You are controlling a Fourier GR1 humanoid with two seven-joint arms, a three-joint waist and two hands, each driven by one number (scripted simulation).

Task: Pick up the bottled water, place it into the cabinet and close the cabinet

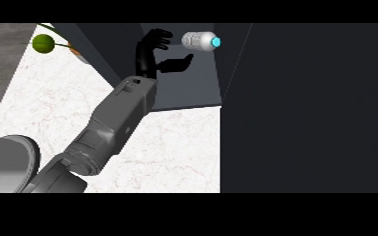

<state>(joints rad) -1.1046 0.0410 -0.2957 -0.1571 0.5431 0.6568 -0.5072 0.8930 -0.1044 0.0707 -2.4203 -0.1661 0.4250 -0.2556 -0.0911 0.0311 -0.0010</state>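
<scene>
One arm alone showed: our left forearm (111, 125) came in from the lower left edge across the pale counter (170, 155); our right hand was nowhere in view. Farther on, our left hand (150, 59) was inside the cabinet (188, 87), fingers spread and straight, thumb held out to the right, grasping nothing. The bottle (198, 40) showed on its side just past the fingertips, near the thumb but apart from it as far as we could tell, its blue cap (216, 42) pointing right, deep in the grey recess. We therefore judged the picking up and the placing done, the bottle released. What was left, by our reckoning, was to draw the hand out and swing the door shut. The tall dark panel (295, 105) at the right we took for that door, standing open. A green fruit (43, 42) sat at the far upper left, well apart from all this.
</scene>
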